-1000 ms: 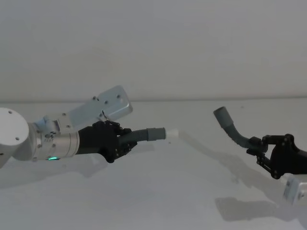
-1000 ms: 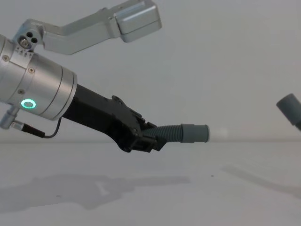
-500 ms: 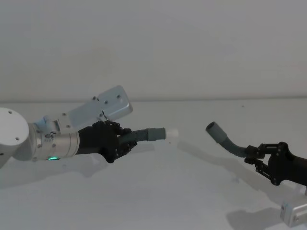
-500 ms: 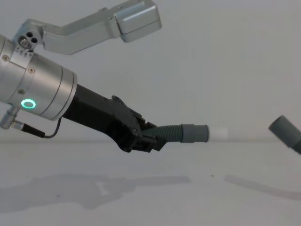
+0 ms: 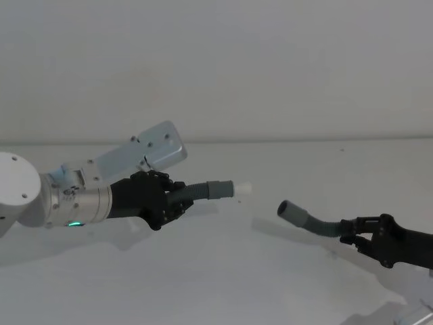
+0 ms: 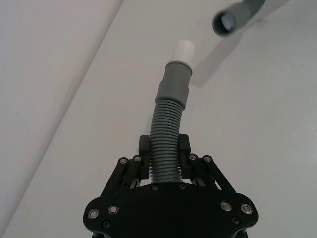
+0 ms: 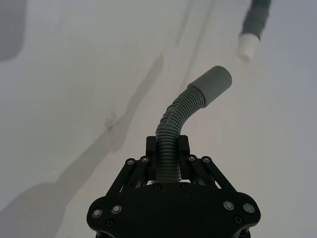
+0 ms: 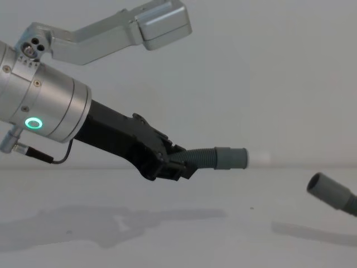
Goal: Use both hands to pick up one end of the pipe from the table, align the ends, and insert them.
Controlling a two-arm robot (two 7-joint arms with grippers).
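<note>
Left gripper [image 5: 177, 200] clamps pipe [image 6: 167, 153] behind white-tipped cuff [image 5: 226, 189]; right gripper [image 5: 352, 230] clamps pipe behind hollow cuff [image 5: 293, 212], at its 4 o'clock. Hose likely light, bendy: grip close behind cuffs.

the dark grey corrugated flexible hose [image 8: 350, 202] runs off the chest view's right edge; its middle stretch is unseen.

No readable text, labels or numbers anywhere.
</note>
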